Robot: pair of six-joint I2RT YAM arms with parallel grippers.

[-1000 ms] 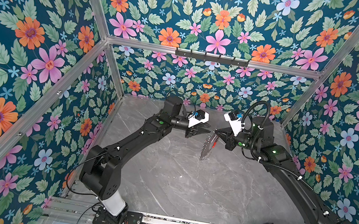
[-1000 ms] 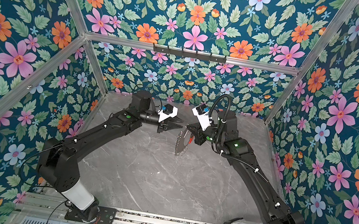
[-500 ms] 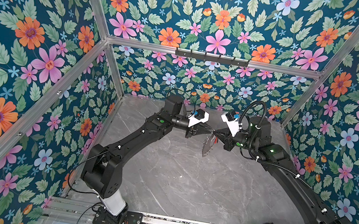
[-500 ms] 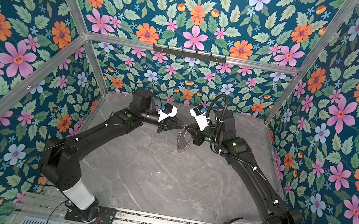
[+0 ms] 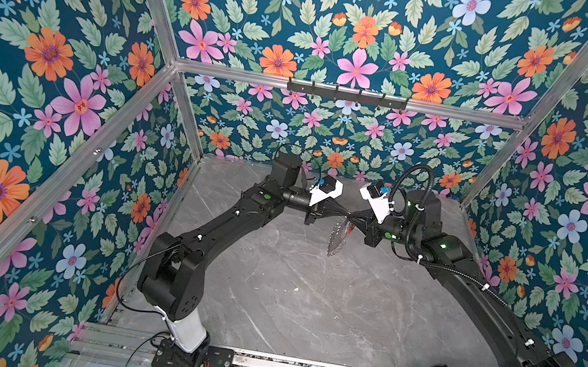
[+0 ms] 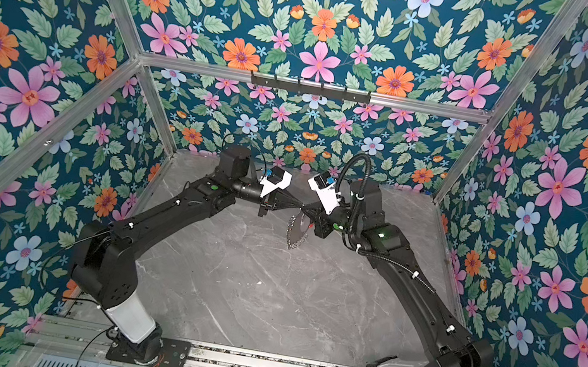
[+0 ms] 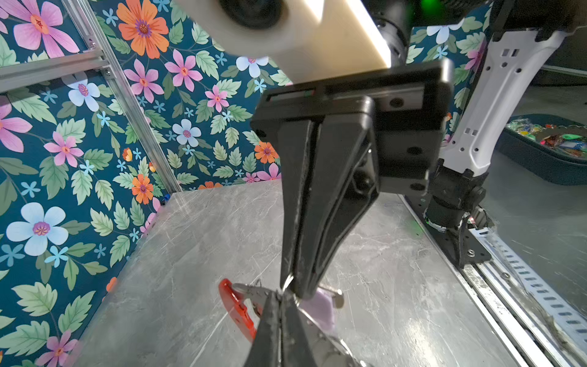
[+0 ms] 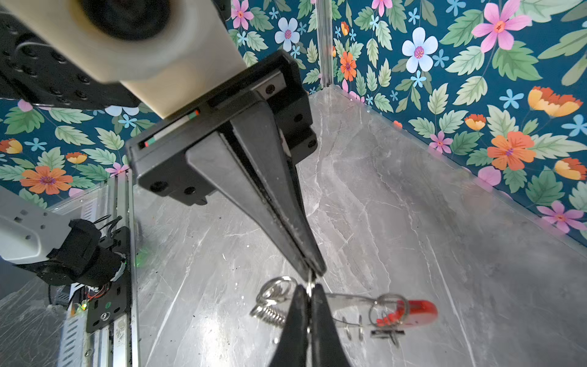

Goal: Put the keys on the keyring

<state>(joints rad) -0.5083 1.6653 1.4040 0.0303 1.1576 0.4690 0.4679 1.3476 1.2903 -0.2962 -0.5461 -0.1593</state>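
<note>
1. Your left pincer (image 7: 279, 300) has clamped closed since a second ago, and the two arms have drawn tip to tip above the table (image 5: 285, 293).
2. Your right pincer (image 8: 308, 290) is clenched on the keyring (image 5: 338, 237), which dangles beneath it.
3. You cannot tell what the left pincer nips; it sits at the wire.
4. The key (image 7: 319, 309), with its lavender tag, hangs just beside both tips.
5. You cannot see whether the key is threaded, so treat that step as probably unfinished.

We look down from high on the whole grey marble tabletop (image 5: 285, 293) in both top views, wrist cameras see it close
</note>
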